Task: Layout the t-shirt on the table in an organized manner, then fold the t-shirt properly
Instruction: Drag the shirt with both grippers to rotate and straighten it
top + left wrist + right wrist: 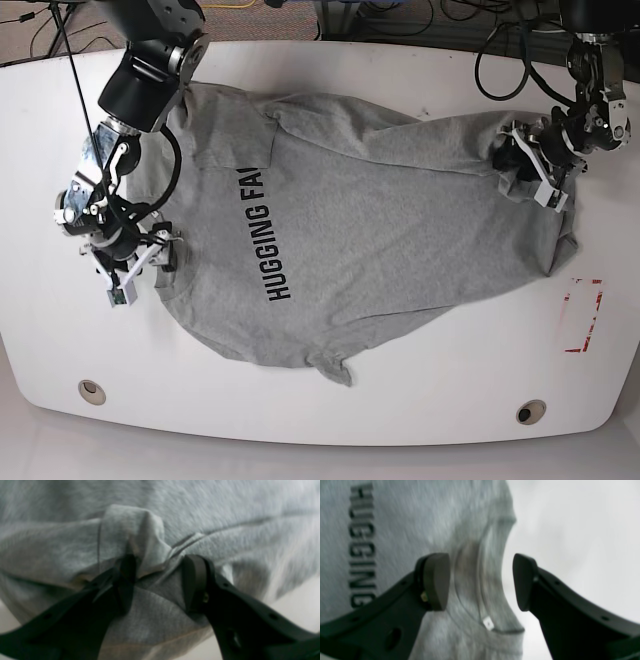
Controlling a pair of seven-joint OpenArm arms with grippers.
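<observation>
Spreading across the white table (420, 420), your grey t-shirt (380, 230) lies lettering-up but rumpled. Your left gripper (160, 577) stands part open over a bunched fold at the hem; your right gripper (481, 581) stands spread over the collar, gripping nothing.

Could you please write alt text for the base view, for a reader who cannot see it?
A grey t-shirt with black lettering lies spread, still wrinkled, on a white table. The left gripper stands part open over bunched fabric at the shirt's right-hand edge; the right gripper sits open over the collar at the left.
</observation>
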